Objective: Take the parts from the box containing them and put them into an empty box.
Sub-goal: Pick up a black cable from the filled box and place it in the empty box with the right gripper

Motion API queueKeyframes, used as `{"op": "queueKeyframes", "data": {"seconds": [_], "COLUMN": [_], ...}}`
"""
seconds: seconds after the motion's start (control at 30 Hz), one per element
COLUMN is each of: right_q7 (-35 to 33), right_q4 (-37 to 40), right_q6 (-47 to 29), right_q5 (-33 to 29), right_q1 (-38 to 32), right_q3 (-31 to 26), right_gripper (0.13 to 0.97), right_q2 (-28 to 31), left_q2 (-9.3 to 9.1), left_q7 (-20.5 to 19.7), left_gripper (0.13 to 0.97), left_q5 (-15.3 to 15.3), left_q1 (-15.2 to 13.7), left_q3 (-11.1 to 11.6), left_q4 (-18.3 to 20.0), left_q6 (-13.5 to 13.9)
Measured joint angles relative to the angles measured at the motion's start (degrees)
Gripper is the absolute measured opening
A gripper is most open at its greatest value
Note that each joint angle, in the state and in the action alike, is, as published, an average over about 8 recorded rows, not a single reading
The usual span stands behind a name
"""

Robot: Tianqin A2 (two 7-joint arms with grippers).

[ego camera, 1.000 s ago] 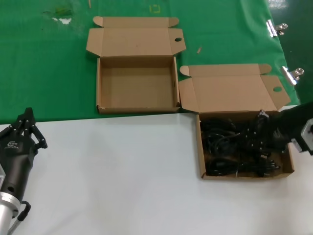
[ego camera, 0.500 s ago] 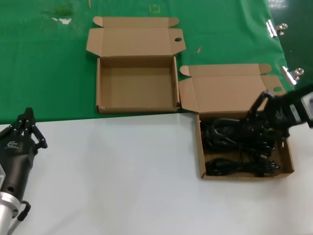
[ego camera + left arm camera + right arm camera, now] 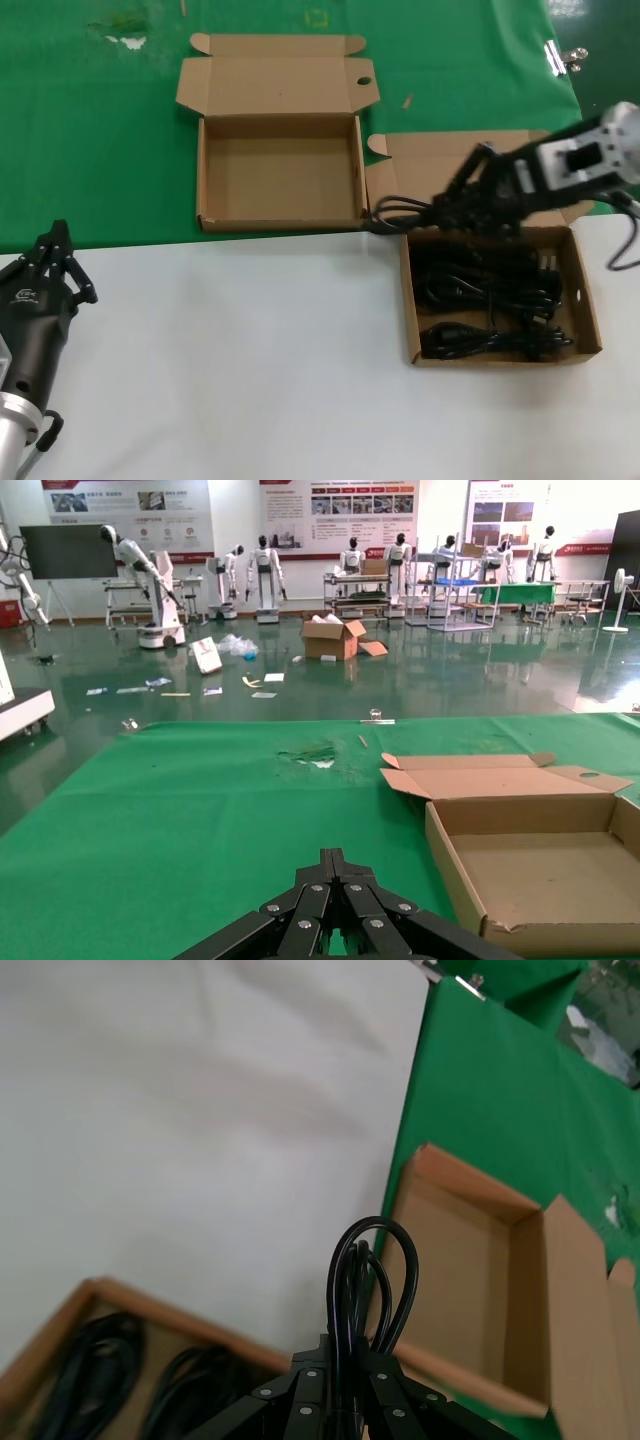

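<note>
**Cord bundle held above the lid of the wider box**

A folded black cord bundle [image 3: 405, 212] hangs in the air, its long axis roughly level and its looped end pointing toward the squarer box [image 3: 280, 172]. The right gripper [image 3: 452, 212] is clenched around it; in the right wrist view the loop [image 3: 362, 1290] sticks out past the fingertips [image 3: 310, 1385]. The bundle sits over the open lid flap [image 3: 470, 180] of the wider box [image 3: 500, 300], near that box's far left corner.

More cords [image 3: 490, 300] lie in the wider box, stretched mostly along its length. The wider box rests on the white part of the table [image 3: 250, 360], close to its right edge. The squarer box sits on the green cloth [image 3: 90, 130], its lid folded back toward the far edge. Only a narrow gap separates the two boxes.

Metal clips [image 3: 562, 56] hold the cloth at the right edge. The left gripper [image 3: 55, 262] rests near the table's left edge, fingers closed together with nothing between them, well apart from both boxes. Open white surface lies between it and the boxes.
</note>
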State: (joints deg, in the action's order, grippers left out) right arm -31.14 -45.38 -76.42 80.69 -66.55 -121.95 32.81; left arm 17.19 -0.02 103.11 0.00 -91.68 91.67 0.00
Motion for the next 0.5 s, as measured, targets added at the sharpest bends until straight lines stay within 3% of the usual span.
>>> {"op": "queueKeyframes", "data": {"seconds": [0.17, 0.5], "right_q7": [-4.1, -16.6], "right_q4": [8.7, 33.5], "right_q6": [3.4, 12.4], "right_q5": [-1.1, -1.5], "right_q1": [-3.8, -13.3], "right_q3": [-1.0, -0.3], "right_gripper": [0.172, 0.172], "right_q2": [-5.9, -19.5], "left_q2": [0.0, 0.0], "left_q7": [0.0, 0.0], "left_gripper": [0.14, 0.14], "left_q5": [0.0, 0.0], "left_q1": [0.0, 0.0], "left_q3": [0.0, 0.0], "left_q4": [0.0, 0.0], "left_q6": [0.0, 0.0]}}
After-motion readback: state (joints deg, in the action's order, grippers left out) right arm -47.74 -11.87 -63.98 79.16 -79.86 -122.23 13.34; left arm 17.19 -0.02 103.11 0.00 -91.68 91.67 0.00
